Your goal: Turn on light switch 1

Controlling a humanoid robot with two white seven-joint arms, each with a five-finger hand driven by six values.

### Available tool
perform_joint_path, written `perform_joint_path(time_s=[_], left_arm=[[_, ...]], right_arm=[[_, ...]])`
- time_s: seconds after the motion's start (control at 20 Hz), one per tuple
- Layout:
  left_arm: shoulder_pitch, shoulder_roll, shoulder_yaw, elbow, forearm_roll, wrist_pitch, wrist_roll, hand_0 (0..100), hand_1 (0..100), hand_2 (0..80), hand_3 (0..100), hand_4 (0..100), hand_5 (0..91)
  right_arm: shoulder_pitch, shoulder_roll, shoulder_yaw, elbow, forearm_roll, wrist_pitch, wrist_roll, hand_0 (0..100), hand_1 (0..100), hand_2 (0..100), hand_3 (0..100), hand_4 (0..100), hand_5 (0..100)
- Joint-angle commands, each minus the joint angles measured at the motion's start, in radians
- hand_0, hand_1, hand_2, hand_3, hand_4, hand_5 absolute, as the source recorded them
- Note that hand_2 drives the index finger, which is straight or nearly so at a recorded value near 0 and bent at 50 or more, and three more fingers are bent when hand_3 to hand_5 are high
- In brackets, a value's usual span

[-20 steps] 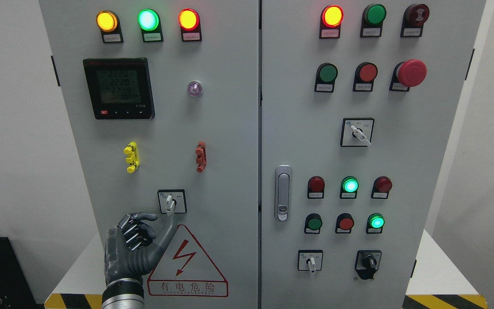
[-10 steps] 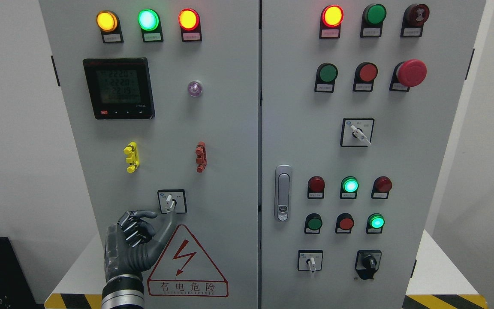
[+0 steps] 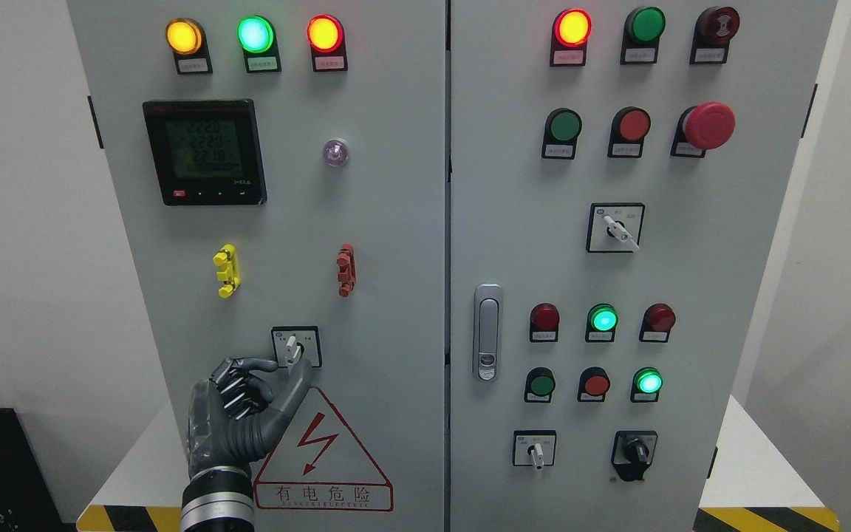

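Low on the left cabinet door (image 3: 381, 222) sits a small rotary switch (image 3: 296, 346) whose white lever (image 3: 291, 350) points nearly straight down. My left hand (image 3: 290, 364) comes up from the bottom edge just below it. The index finger (image 3: 263, 363) reaches in from the left and the thumb (image 3: 300, 377) rises on the right. The lever's lower tip lies in the gap between them, and I cannot tell whether either finger touches it. The other fingers are curled. My right arm is out of view.
A red and white electric-hazard triangle (image 3: 322, 458) sits right of my wrist. A yellow clip (image 3: 226, 270) and a red clip (image 3: 346, 270) stick out above the switch. The right door carries a handle (image 3: 487, 332), several buttons, lamps and three more selector switches (image 3: 615, 227).
My left hand has shifted slightly right, bringing thumb and index finger around the lever's lower end. The lever has not turned.
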Motion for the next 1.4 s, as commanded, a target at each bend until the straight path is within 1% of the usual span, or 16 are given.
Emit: perform_joint_path(time_s=[0.0,0.6,0.75,1.35], left_arm=[[-0.004,-0.003,-0.02,0.002,-0.009,0.005,-0.001,0,78,57.9,93,92,84.6],[-0.008,-0.003,-0.014,0.005,-0.014,0.014,-0.001,0,77,58.4,93,93,84.7],[-0.011,-0.003,-0.017,0.005,-0.012,0.038,-0.001,1,77,58.8,93,93,84.8],[-0.021,-0.004,-0.019,0.007,-0.014,0.04,-0.001,3,77,59.3,94,93,84.9]], right_arm=[[0.0,0.0,0.0,0.0,-0.025,0.0,0.0,0,0,0,0,0,0],[0.0,0.0,0.0,0.0,-0.025,0.0,0.0,0,0,0,0,0,0],[0.0,0.0,0.0,0.0,-0.025,0.0,0.0,0,0,0,0,0,0],[0.0,0.0,0.0,0.0,-0.025,0.0,0.0,0,0,0,0,0,0]])
